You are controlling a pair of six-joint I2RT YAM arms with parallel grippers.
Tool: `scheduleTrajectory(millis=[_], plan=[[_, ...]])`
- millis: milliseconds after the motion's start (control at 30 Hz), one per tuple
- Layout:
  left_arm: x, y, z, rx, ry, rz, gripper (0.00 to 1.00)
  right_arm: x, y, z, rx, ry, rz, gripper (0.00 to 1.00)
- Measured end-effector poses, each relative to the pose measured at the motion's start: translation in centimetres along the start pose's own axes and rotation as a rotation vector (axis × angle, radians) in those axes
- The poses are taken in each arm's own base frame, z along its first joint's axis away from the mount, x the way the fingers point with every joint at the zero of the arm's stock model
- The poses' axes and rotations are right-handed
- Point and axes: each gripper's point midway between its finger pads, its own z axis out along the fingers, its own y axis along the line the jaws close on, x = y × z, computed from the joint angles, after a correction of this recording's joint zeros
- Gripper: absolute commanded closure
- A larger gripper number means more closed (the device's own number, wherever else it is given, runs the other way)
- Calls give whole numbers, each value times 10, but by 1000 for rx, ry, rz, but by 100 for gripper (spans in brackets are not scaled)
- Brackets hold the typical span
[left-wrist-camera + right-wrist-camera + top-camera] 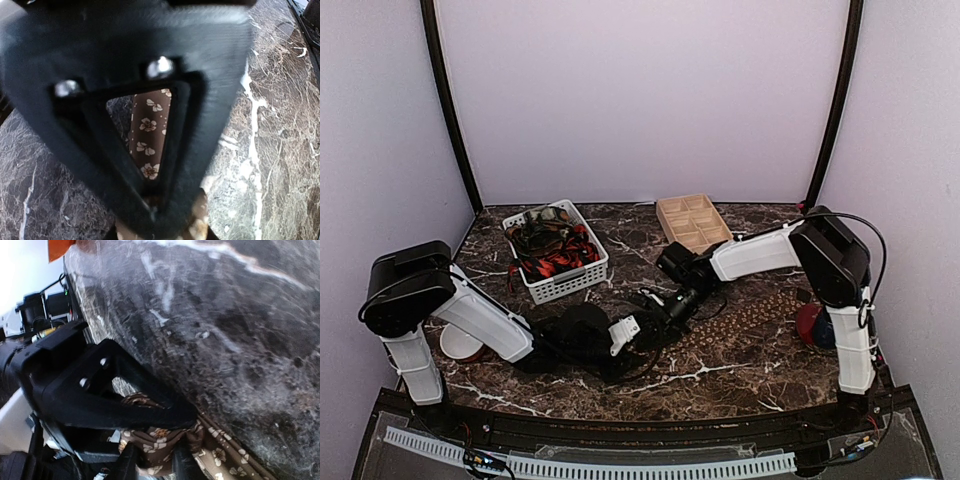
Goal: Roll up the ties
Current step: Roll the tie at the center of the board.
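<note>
Toward the bench's front edge, right gripper (155,462) pinches the brown tie (750,315) at its rolled end; left gripper (632,330), hold unclear. Wind each turn snug.

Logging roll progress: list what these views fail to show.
1. Brown tie, left end: top view, left gripper and right gripper cover it.
2. Either gripper's hold: left wrist view, a blurred black finger fills the frame; right wrist view, bottom edge cuts it off.
3. Ties in the white basket: top view, too tangled to count.
</note>
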Motion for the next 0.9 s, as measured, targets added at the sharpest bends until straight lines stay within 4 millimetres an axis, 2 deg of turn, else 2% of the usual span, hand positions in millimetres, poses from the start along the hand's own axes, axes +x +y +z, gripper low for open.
scheduleTrajectory(millis=[67,267,500,633,733,800,900], plan=[[0,0,0,0,2,1,63,0,-1,1,0,2,7,100],[2,-1,-2,3,-3,2,29,4,-9,0,1,0,2,100],[6,-3,-10,16,-14,9,21,9,-25,-4,-7,-6,30,100],[5,-5,-6,22,-28,11,22,10,-30,-7,-17,-15,39,100],[-1,-7,1,25,-56,11,28,10,-31,-8,-17,-19,40,100],[-5,-7,7,28,-73,10,37,9,-31,-8,-18,-24,40,100],[-12,-7,15,32,-89,9,58,9,-30,-9,-18,-34,40,100]])
